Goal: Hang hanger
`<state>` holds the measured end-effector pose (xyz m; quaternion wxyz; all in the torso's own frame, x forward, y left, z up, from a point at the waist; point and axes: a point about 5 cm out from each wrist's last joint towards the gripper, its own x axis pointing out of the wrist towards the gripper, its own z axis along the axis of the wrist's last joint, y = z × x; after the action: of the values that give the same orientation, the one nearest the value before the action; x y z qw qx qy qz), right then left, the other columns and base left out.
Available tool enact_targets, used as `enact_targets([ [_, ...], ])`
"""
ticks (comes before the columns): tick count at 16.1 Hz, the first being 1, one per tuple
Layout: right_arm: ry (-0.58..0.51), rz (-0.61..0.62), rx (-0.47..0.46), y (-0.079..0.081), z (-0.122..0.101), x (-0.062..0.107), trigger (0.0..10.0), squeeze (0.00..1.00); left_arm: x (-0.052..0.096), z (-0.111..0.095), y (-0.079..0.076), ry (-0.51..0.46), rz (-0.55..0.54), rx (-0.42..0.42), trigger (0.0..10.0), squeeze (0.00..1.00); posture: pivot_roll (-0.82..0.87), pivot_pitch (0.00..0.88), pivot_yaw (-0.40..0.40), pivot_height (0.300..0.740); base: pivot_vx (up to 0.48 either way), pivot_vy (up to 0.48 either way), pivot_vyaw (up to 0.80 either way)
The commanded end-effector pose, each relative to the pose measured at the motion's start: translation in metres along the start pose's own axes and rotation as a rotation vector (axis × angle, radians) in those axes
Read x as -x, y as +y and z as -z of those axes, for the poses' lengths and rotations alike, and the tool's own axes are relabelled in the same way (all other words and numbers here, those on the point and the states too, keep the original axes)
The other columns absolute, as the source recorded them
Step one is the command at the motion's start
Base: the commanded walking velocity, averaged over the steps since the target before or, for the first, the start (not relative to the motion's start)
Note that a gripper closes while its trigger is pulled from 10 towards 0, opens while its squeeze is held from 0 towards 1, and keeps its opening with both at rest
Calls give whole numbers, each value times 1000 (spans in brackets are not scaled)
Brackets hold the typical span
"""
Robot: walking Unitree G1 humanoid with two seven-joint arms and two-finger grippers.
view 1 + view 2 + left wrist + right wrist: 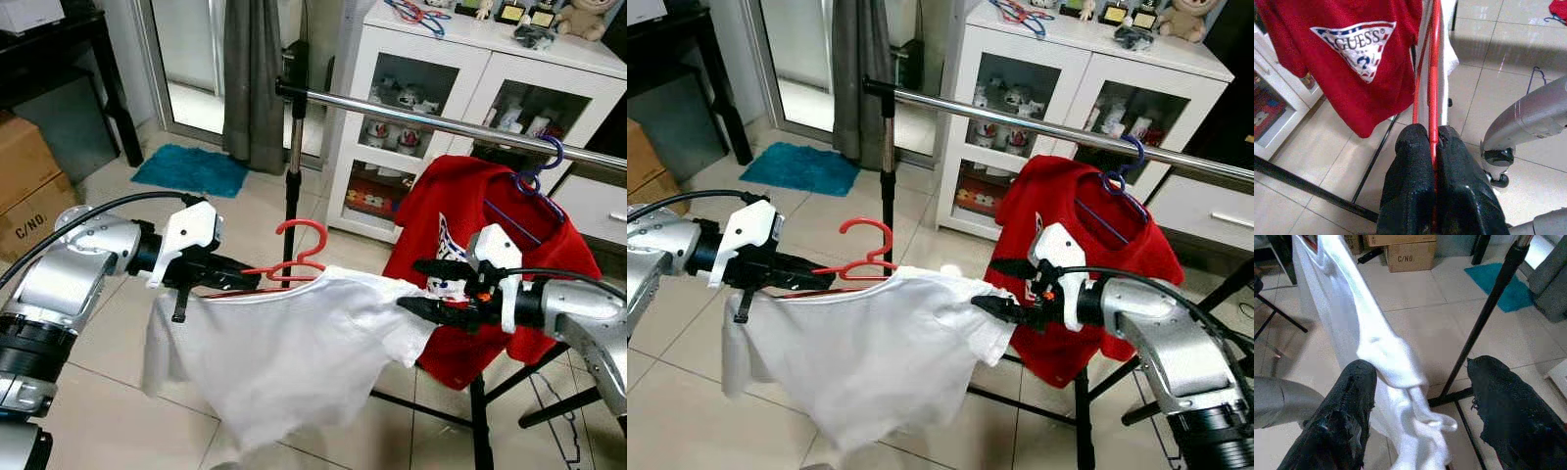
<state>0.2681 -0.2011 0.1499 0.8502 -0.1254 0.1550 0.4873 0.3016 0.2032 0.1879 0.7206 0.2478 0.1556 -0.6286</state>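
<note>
Left gripper (233,277) pinched tight on one end of the red hanger (294,257), which carries a white shirt (284,352) and sits below the steel rail (441,122), not on it. Right gripper (423,287) at the shirt's other shoulder, fingers (1347,421) spread wide, cloth lying between them. A red T-shirt (460,225) hangs on a blue hanger (537,176) from the rail, just behind the right gripper.
</note>
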Motion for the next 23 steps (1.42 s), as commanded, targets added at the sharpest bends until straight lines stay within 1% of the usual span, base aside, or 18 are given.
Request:
enact_targets([
  [1,6,6,-11,-2,3,3,10000,0,6,-5,2,-4,-28,-24,0,0,-19,0,-107,740,0,0,0],
  [5,76,40,-44,-6,17,4,10000,0,10,-6,3,0,-43,-21,0,0,-19,0,-110,740,0,0,0],
  [8,94,65,-57,-9,22,2,0,0,10,-7,3,-1,-46,-21,0,0,-18,0,-112,740,0,0,0],
  [12,105,66,-69,-11,25,0,0,0,10,-6,4,0,-48,-19,0,0,-16,0,-116,740,0,0,0],
  [23,113,60,-76,-12,29,0,0,0,9,-7,6,0,-47,-23,0,0,-18,0,-115,740,0,0,0],
])
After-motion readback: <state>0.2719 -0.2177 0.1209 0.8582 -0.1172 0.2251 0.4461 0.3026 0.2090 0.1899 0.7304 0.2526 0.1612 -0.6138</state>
